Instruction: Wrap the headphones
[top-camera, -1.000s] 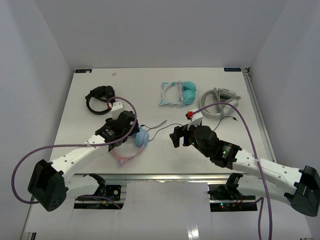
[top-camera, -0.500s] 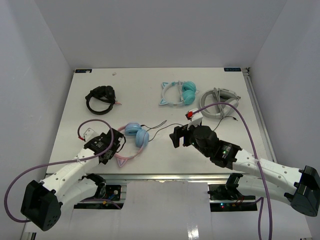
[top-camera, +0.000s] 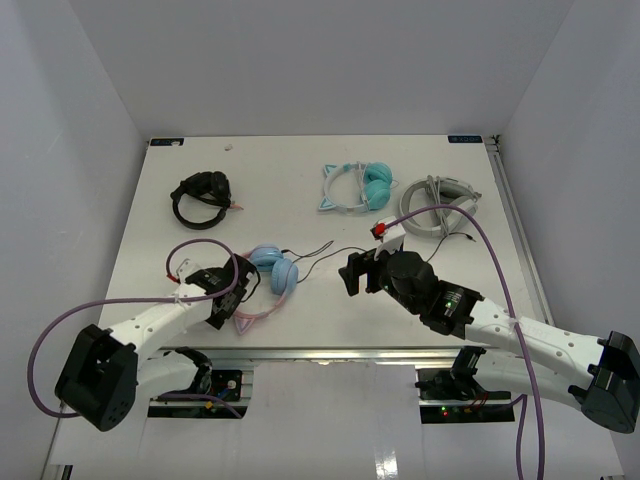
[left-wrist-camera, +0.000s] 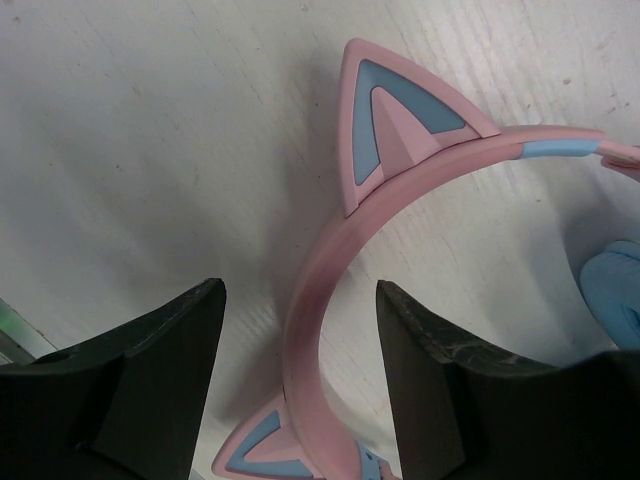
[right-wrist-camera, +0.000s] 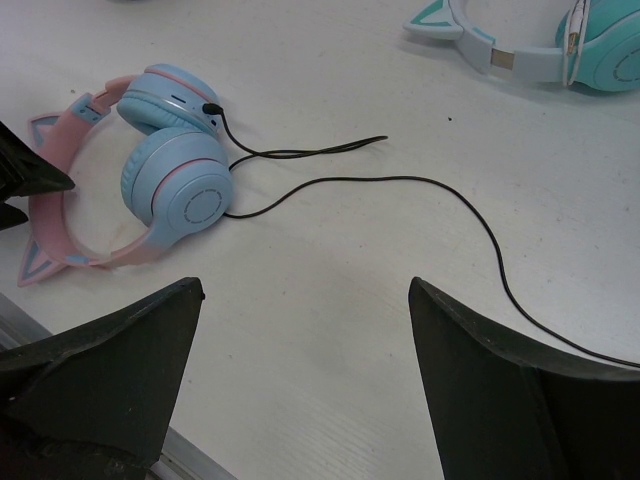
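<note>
Looking barely started: headphones (top-camera: 270, 276) lie flat on the table (top-camera: 300, 180), near-left, with the cable (right-wrist-camera: 420, 181) sprawled loose and nothing wrapped. Fingers of the left gripper (left-wrist-camera: 300, 290) are spread astride the pink headband (left-wrist-camera: 303, 335), and the right gripper (right-wrist-camera: 305, 287) is spread near the cable.

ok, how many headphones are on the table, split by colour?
pink cat-ear headphones: 1
teal cat-ear headphones: 1
grey-white headphones: 1
black headphones: 1
Total: 4
</note>
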